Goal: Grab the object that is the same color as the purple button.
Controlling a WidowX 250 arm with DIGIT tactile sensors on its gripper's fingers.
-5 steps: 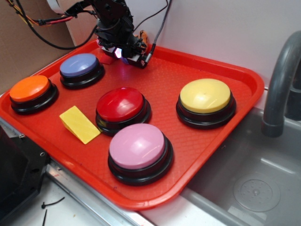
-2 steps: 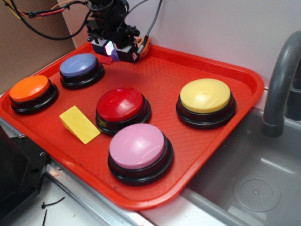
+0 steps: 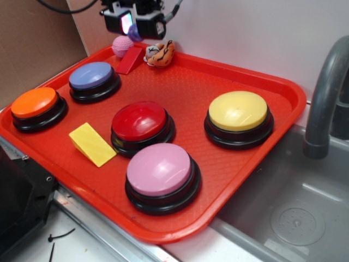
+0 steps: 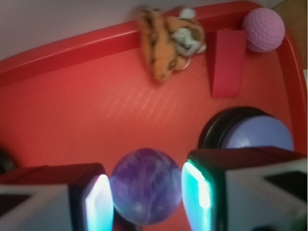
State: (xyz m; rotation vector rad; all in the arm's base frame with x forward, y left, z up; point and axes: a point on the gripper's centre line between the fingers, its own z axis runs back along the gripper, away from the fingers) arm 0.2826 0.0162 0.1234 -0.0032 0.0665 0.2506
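The black gripper is held raised above the red tray's far corner, clamped on the small marbled purple ball. The pink dimpled ball is shown in the exterior view and whole at the wrist, where the periwinkle dome button is half hidden.

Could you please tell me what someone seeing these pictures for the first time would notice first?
Most striking is the big red tray carrying five dome buttons; the pink-lilac button sits nearest, the purple button at the back left. Above the tray's far corner, the hand is raised with the small purple ball clamped between its fingers. Below it, along the back rim, lie a pink dimpled ball, a red wedge and an orange striped toy.
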